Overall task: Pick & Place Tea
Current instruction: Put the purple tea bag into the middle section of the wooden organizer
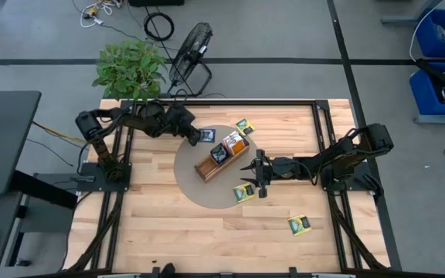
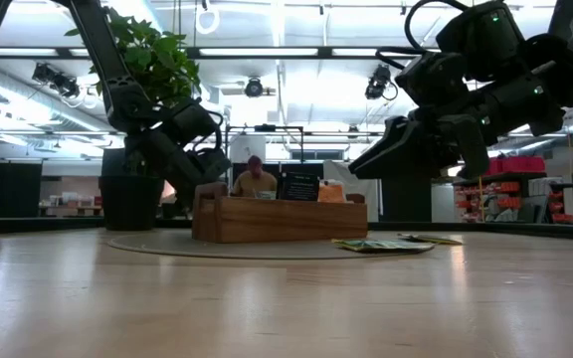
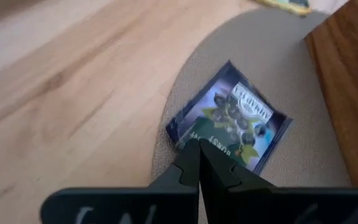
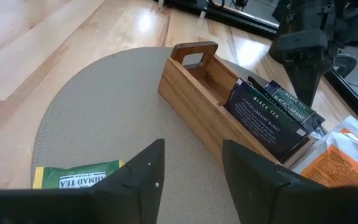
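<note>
the left gripper (image 3: pixel 199 163) is seen at about ten o'clock of the wooden compartment tray (image 1: pixel 221 163), its jaws pressed together on the edge of a dark navy blackcurrant tea packet (image 3: pixel 232 115) lying at the rim of the round grey mat (image 1: pixel 191 181). the right gripper (image 4: pixel 191 168) is held at four o'clock of the tray, jaws apart, just above a yellow-green tea packet (image 4: pixel 76 175) on the mat. navy and orange packets are stood in the tray; another yellow-green packet (image 1: pixel 300 225) lies on the tabletop (image 1: pixel 207 235)
</note>
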